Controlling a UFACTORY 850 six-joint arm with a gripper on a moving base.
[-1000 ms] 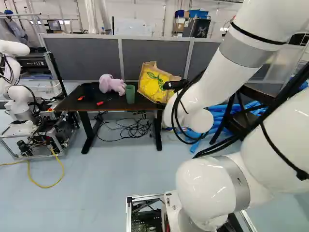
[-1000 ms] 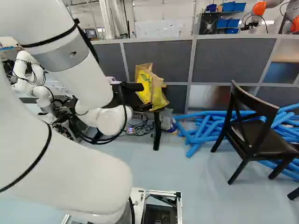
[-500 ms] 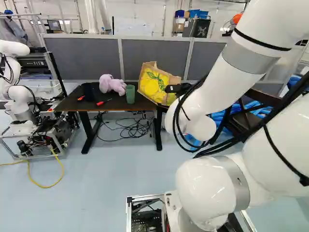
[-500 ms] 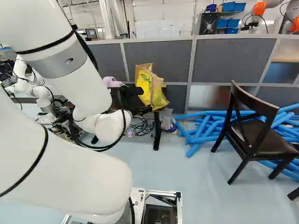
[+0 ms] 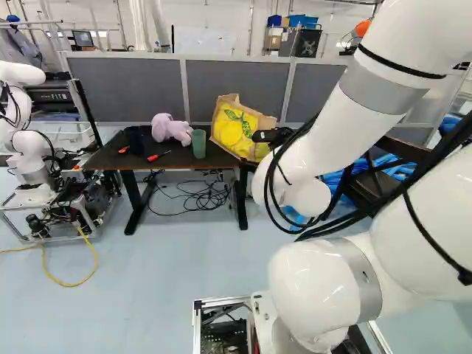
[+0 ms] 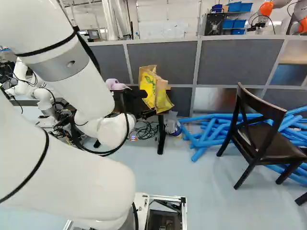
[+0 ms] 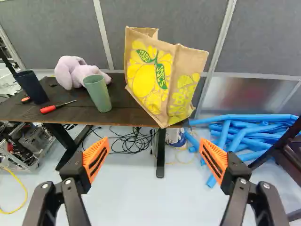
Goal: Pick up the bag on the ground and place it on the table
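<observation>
Gripper [image 7: 154, 141] spread wide, holding nothing; bag [image 7: 150, 80] sits tilted on the table [image 7: 70, 113], at the end nearest the blue tubes [image 7: 244, 117], reaching the near edge; placing judged complete, so next move likely calls for backing clear without nudging it.

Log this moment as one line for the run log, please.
bag: on table, at its edge | tool: open, empty, clear of bag | green cup: beside bag | placement: looks done
</observation>
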